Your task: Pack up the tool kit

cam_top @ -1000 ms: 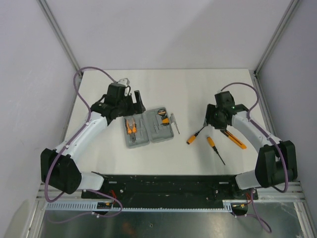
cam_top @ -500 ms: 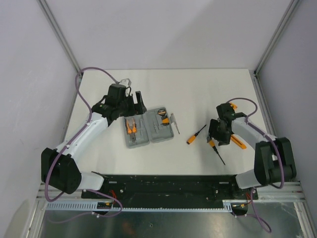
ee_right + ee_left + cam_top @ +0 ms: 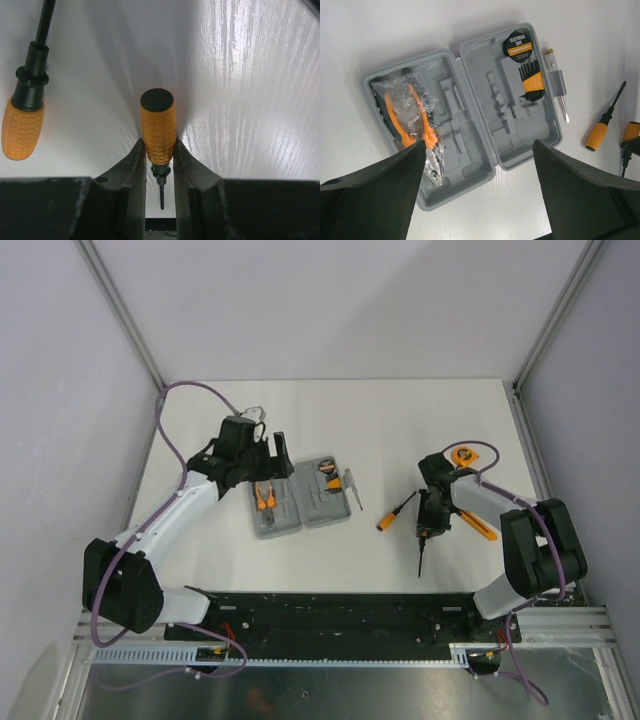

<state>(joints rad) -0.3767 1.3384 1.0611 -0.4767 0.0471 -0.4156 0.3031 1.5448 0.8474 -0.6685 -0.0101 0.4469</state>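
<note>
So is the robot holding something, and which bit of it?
Yes. The right jaws pinch a screwdriver by its orange handle, at the end near the shaft. The left jaws are open above the case, holding nothing.

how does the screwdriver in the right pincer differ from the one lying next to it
The held screwdriver is clamped by its handle in the right pincer; the loose screwdriver lies free on the table. In the top view the held one's shaft points toward the arm bases, the loose one's away. Both have orange gridded handles and black shafts.
</note>
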